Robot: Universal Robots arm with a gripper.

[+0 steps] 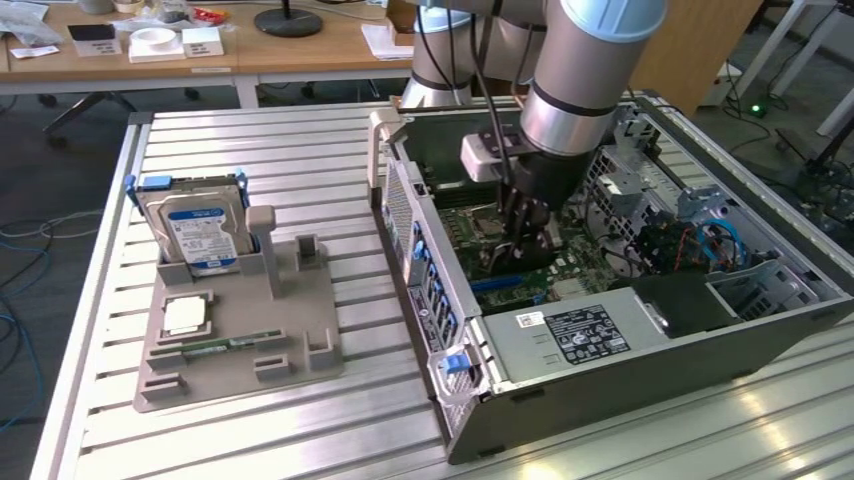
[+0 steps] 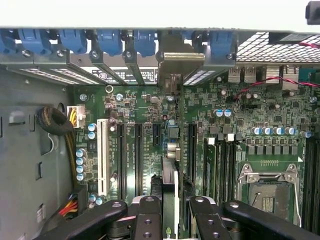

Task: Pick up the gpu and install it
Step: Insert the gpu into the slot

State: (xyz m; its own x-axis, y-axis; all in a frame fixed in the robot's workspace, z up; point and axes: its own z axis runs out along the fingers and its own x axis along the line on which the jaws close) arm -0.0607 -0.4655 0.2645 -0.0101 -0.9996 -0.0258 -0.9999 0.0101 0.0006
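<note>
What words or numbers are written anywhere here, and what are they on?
No text can be read for sure.
On the hard drive: print too small to read.
On the black label of the computer case: white print, blurred.
On the white sticker beside it: unreadable.
On the motherboard: white print too small.

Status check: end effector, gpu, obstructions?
Copy: end effector shut on gpu. Card edge-on inside case, over motherboard slots, bracket toward rear panel. Nearby cable bundle apart from it.
</note>
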